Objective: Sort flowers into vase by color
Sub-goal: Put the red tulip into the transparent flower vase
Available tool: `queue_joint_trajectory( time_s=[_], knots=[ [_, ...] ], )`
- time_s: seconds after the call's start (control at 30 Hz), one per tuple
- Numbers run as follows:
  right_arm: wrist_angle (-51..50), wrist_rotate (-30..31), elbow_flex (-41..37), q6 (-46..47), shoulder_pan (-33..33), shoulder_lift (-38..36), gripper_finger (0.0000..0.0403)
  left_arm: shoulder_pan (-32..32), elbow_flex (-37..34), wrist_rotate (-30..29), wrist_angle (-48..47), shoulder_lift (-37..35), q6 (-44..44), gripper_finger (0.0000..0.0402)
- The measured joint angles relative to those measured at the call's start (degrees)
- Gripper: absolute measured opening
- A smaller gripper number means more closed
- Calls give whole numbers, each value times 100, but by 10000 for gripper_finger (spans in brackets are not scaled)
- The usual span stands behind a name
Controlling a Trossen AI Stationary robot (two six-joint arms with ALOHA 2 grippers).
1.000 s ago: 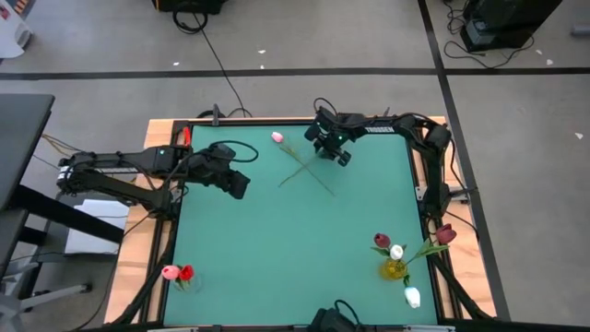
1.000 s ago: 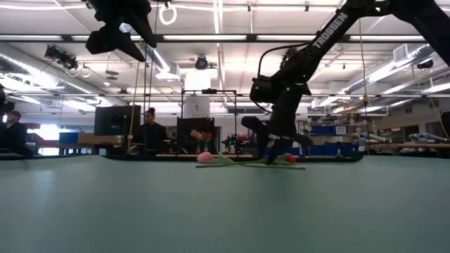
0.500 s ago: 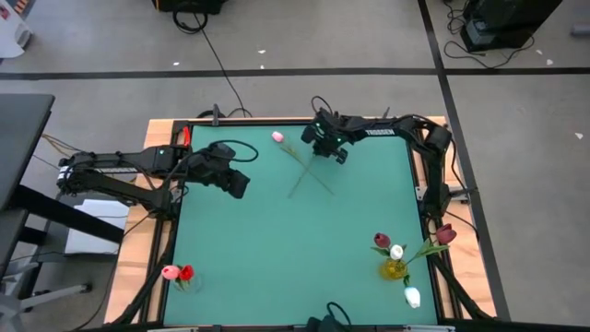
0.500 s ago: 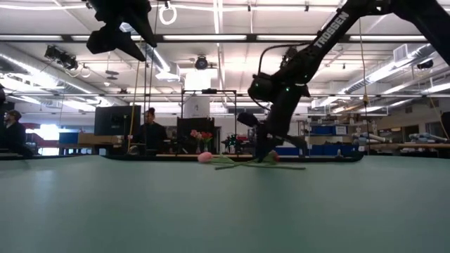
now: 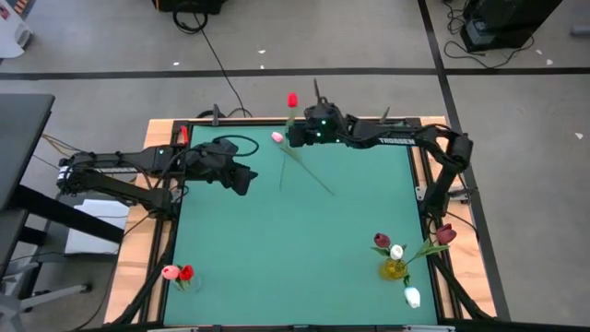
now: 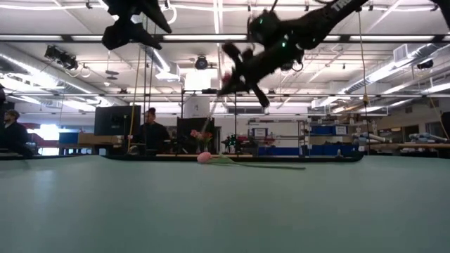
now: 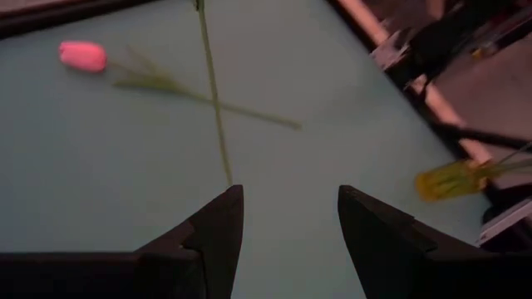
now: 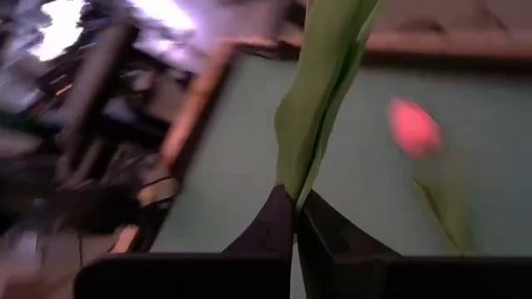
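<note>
Now, from above, the right gripper is near the far edge of the table, and it holds a red tulip by the stem. Half a second ago that flower lay flat on the green table, crossed over a pink tulip. It has been lifted up, so its red head pokes out past the far edge. The pink one is still lying there. The left gripper waits over the left side of the table. A yellow vase in the near right corner holds dark and white flowers. A second vase in the near left corner holds a pink one and a red one. My guess is the red tulip should go there.

From table height, the right gripper is high in the air. A moment ago it was down at the table. The pink tulip rests on the top.

From the left wrist, the fingers are spread wide with nothing between them. The lifted stem hangs in front.

From the right wrist, the fingers pinch tight on green leaves.
</note>
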Motion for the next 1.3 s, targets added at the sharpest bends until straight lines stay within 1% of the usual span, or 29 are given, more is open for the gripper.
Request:
queue_joint_trajectory(
  time_s=[0.1,0.17,0.27,0.33,0.43,0.53,0.63,0.77,0.9,0.97,1.07,1.1,1.3],
  knots=[
    [543,-267,4,-1026,219,-206,12,2,0,-8,319,0,13,201],
    [836,-453,4,-1596,406,-306,12,2,0,-6,561,38,195,201],
    [1274,-714,4,-2219,656,-433,12,0,1,-2,1038,157,506,201],
    [1572,-738,6,-2424,784,-489,12,0,1,7,1466,263,705,201],
    [1901,-739,7,-2541,921,-516,12,0,4,124,1936,440,1069,201],
    [2046,-862,7,-2577,986,-541,12,-2,4,158,2342,677,1189,201],
    [2077,-970,7,-2745,1014,-561,12,-2,4,163,2549,905,1205,201],
    [2122,-1127,7,-2829,1029,-568,13,82,4,163,2540,1097,1155,201],
    [2126,-1131,7,-2843,1027,-622,13,84,2,169,2665,1084,850,200],
    [2091,-1131,7,-2827,1005,-646,13,14,4,165,2576,953,792,197],
    [2087,-1192,7,-2833,969,-675,13,-57,28,50,2574,749,839,187],
    [2091,-1217,7,-2837,957,-681,13,-59,20,-27,2414,667,868,184],
    [2129,-1342,9,-2803,948,-692,13,1,16,-204,2340,520,1130,178]
  ],
)
